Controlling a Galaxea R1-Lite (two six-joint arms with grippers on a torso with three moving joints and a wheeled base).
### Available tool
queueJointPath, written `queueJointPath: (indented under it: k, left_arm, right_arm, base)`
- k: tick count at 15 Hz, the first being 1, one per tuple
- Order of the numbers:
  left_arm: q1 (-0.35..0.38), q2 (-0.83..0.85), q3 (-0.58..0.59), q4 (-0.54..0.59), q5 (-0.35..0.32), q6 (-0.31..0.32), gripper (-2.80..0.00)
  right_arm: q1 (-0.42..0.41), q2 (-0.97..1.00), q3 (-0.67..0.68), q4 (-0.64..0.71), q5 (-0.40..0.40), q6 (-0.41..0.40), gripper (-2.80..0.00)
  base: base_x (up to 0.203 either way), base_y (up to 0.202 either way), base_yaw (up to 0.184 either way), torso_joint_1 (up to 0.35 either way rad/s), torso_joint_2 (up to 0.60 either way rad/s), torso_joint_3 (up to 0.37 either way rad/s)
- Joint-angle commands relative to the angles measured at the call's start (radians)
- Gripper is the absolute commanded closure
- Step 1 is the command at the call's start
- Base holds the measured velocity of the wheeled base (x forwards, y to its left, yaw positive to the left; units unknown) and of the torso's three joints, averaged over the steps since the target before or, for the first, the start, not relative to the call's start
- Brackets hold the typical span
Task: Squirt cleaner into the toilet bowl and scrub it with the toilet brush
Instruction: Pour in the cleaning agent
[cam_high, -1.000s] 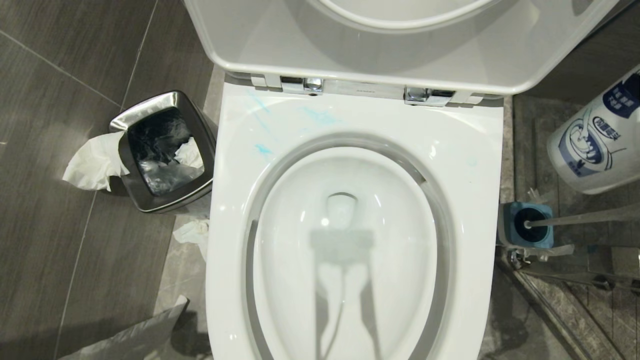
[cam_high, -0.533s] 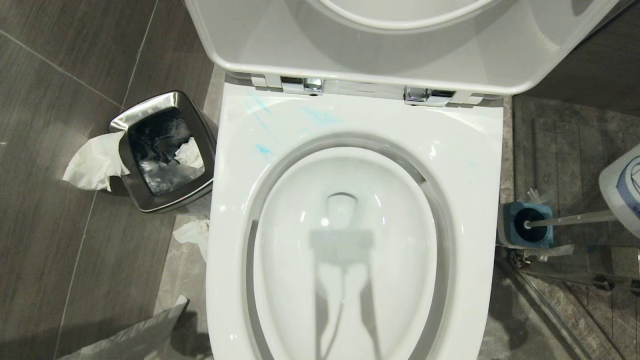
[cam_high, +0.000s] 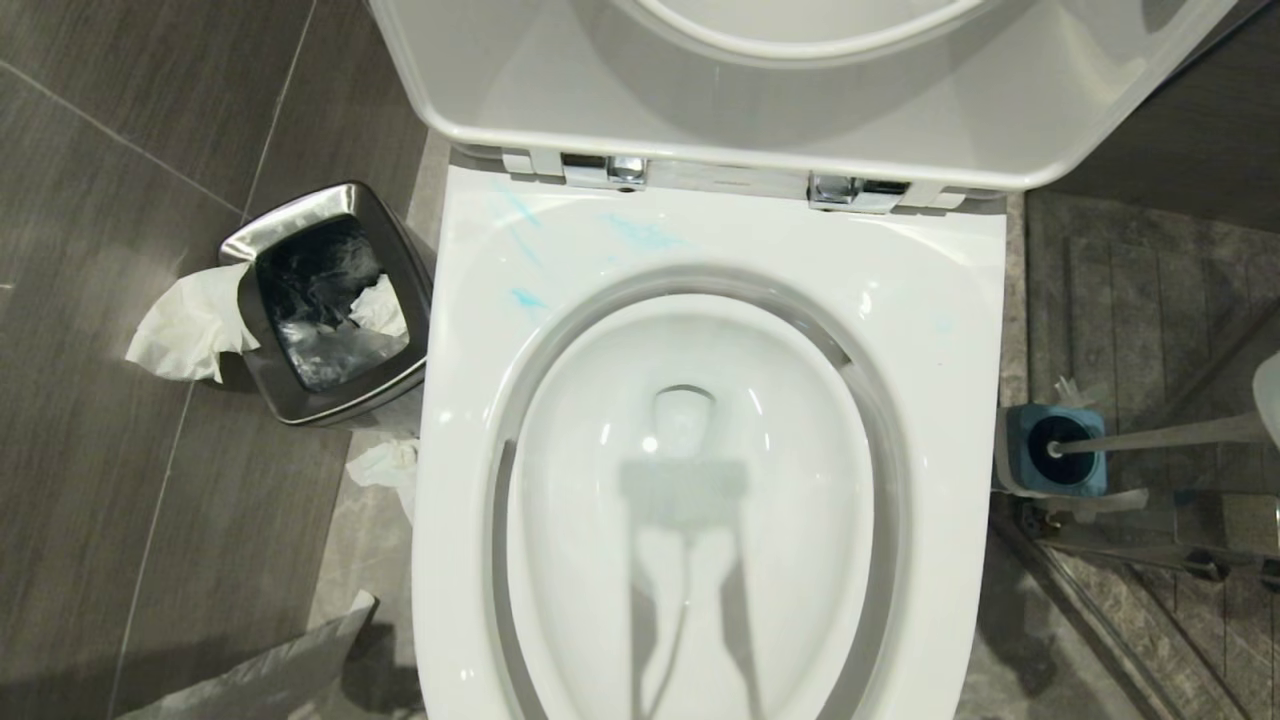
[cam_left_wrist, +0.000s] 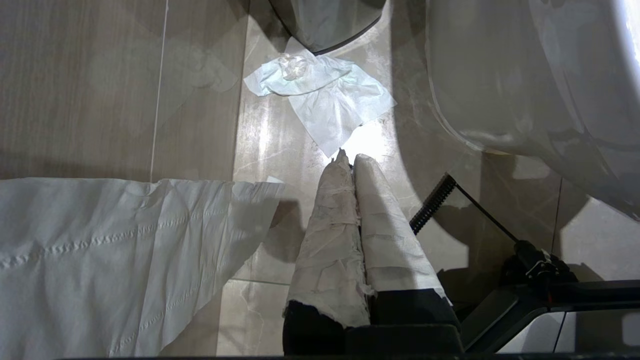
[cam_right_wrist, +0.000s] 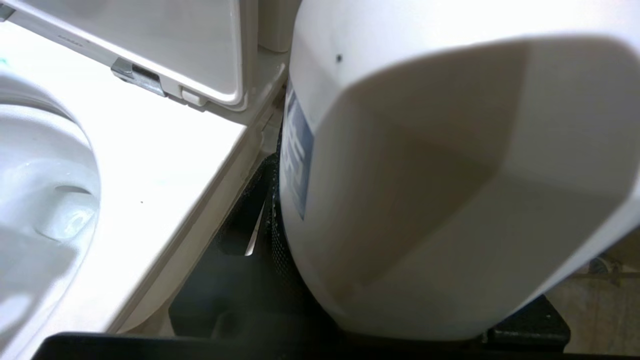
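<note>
A: Where does the toilet bowl (cam_high: 930, 330) stand at this moment?

B: In the middle of the head view, seat and lid (cam_high: 800, 90) raised on chrome hinges (cam_high: 612, 170). Pale turquoise smears of cleaner (cam_high: 640, 235) mark the back rim, on the robot's left half. Water sits in the basin.

A: And the bottle?

B: A white cleaner bottle (cam_right_wrist: 450, 175) with a blue label fills the right wrist view, hard against the right gripper (cam_right_wrist: 300, 240). One dark finger shows alongside it; the gripper grips the bottle just beside the bowl's right flank. In the head view only a white sliver shows at the right edge.

A: The toilet brush?

B: The toilet brush (cam_high: 1150, 436) stands in its blue holder (cam_high: 1058, 450) on the floor to the right of the bowl, untouched.

A: The other arm?

B: The left gripper (cam_left_wrist: 350, 165) hangs low over the tiles beside the bowl's base, its paper-wrapped fingers (cam_left_wrist: 330, 235) pressed together on nothing. Crumpled tissue (cam_left_wrist: 325, 95) lies ahead of it. A steel bin (cam_high: 290, 400) stuffed with paper stands left of the bowl.
</note>
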Motion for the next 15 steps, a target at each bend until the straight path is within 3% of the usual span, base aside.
queueJointPath:
  k: [1,7,15]
  left_arm:
    - [0.000,0.001,-0.001,0.000,0.000,0.004,0.00]
    - [0.001,0.001,-0.001,0.000,0.000,0.002,0.00]
    - [0.001,0.001,-0.001,0.000,0.000,0.002,0.00]
  right_arm:
    - [0.001,-0.002,0.003,-0.002,-0.001,-0.002,0.00]
    - [0.001,-0.014,0.049,-0.002,0.007,-0.020,0.00]
    - [0.001,-0.005,0.113,-0.002,0.005,-0.022,0.00]
  base:
    - [0.000,0.000,0.000,0.000,0.00,0.000]
    - [0.000,0.000,0.000,0.000,0.00,0.012]
    - [0.000,0.000,0.000,0.002,0.00,0.180]
